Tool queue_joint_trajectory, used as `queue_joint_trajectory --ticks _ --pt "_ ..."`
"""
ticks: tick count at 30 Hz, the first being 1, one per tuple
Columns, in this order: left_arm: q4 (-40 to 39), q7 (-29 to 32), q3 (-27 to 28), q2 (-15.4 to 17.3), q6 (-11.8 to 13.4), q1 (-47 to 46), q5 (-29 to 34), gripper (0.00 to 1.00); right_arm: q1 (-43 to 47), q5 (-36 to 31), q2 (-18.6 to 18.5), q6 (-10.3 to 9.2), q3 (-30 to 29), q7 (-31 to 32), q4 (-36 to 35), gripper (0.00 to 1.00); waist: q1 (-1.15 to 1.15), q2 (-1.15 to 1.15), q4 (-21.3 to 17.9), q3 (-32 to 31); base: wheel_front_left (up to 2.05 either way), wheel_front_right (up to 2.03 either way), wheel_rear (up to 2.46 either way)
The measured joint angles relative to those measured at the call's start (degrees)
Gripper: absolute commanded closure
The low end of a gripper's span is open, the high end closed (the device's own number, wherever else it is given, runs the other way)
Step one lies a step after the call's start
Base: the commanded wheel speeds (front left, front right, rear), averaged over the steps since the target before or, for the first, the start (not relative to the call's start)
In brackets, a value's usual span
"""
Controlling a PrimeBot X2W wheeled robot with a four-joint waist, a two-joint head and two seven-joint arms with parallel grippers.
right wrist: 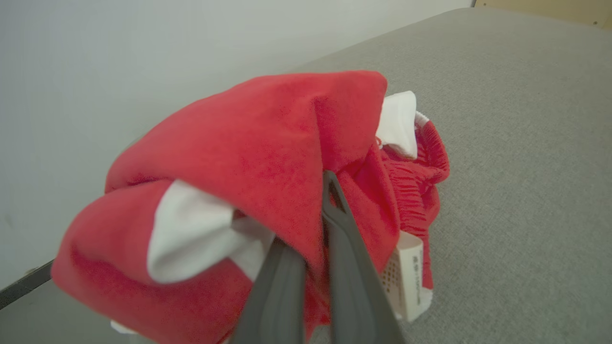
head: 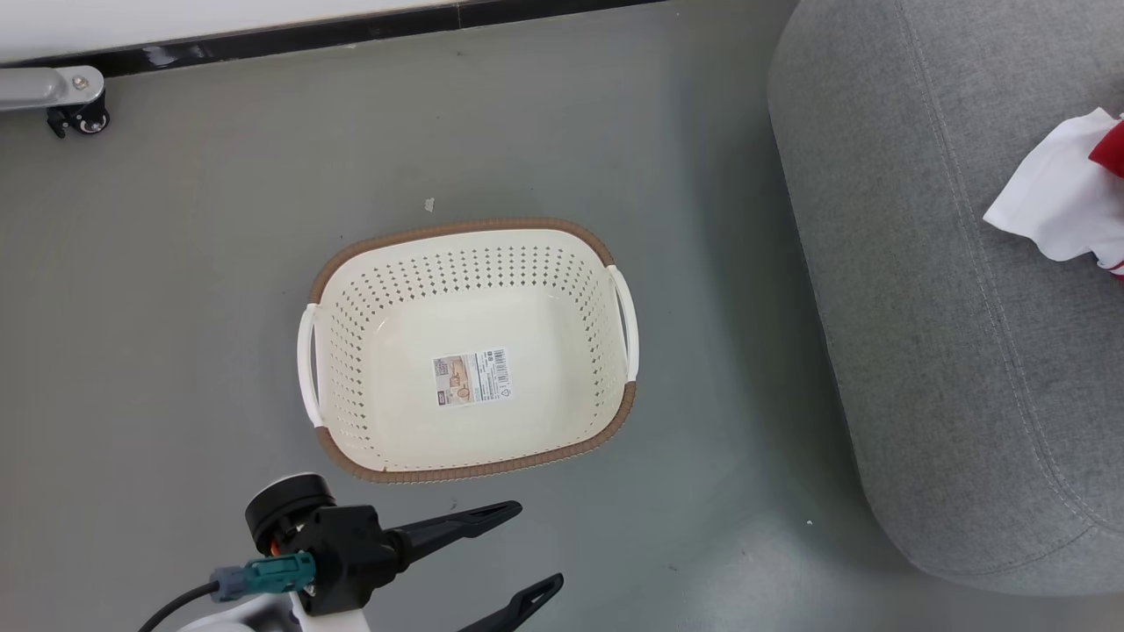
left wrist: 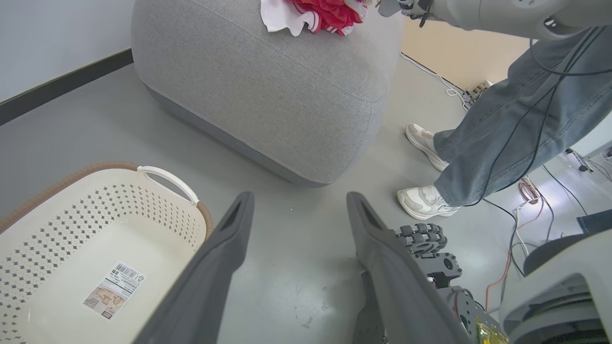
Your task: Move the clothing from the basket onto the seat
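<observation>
Red, white-patched clothing (right wrist: 267, 143) bunched on grey seat (right wrist: 526, 143).

Head view's right edge crops the clothing (head: 1058, 200).

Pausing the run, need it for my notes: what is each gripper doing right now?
Left gripper: open, holding nothing.
Right gripper: shut on the clothing.

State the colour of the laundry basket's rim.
The rim is brown with a woven look, on the cream laundry basket; the head view shows it best.
</observation>
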Motion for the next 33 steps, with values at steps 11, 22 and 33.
queue_joint_trajectory --ticks 11,22,33 --pt "0.07 -0.75 0.90 0.03 -0.03 -0.18 0.42 0.00 1.57 -3.20 3.58 0.00 -2.47 -0.09 -1.53 1.00 0.00 0.00 -0.23 -0.30 0.00 0.00 0.00" --pt "0.82 -1.82 1.32 -0.09 -0.03 -0.20 0.42 0.00 2.29 -6.81 4.35 0.00 -6.50 -0.10 -3.11 0.49 0.00 0.00 -0.95 -1.50 0.00 0.00 0.00" --pt "2.77 -3.46 1.78 -0.23 -0.01 -0.15 0.37 0.00 4.02 -10.33 4.36 0.00 -4.20 -0.10 -4.13 0.00 0.00 0.00 -1.83 -3.65 0.00 0.00 0.00"
